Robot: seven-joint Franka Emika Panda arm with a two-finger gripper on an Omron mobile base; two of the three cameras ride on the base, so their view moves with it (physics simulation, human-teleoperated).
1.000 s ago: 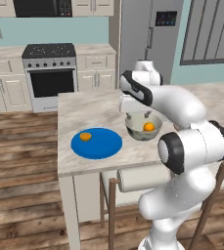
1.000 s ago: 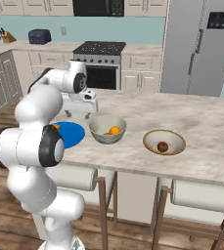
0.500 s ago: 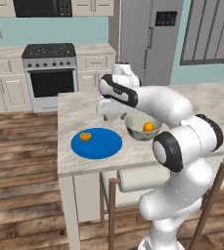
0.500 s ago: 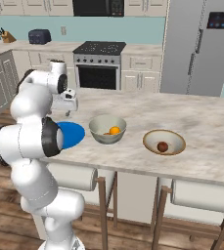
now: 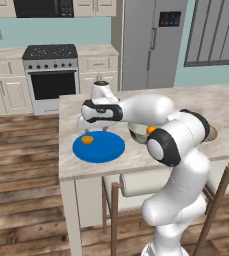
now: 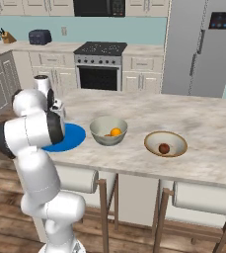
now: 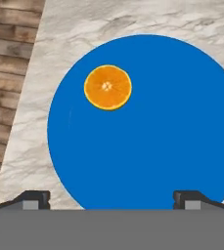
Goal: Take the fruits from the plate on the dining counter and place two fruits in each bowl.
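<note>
The blue plate (image 7: pixel 147 122) lies on the dining counter (image 7: pixel 133 19) with one bright orange fruit (image 7: pixel 107 87) on its left part. My gripper (image 7: pixel 111 200) hovers open above the plate's near edge, nothing between its fingertips (image 7: pixel 33 199). From the left base view the gripper (image 5: pixel 82 123) hangs over the plate (image 5: pixel 103 150), just behind the orange fruit (image 5: pixel 87 139). The grey-green bowl (image 6: pixel 108 130) holds an orange fruit (image 6: pixel 115 132). The tan-rimmed bowl (image 6: pixel 165 144) holds a dark red-brown fruit (image 6: pixel 164 148).
The counter's left edge (image 7: pixel 15 122) runs close beside the plate, with wooden floor (image 7: pixel 6 58) below it. Stools (image 6: pixel 80 180) stand under the counter's near side. A stove (image 5: pixel 50 75) and a fridge (image 5: pixel 151 40) line the far wall.
The arm has swung left from above the grey-green bowl to above the blue plate, gripper empty. The fruits and the bowls have not moved.
</note>
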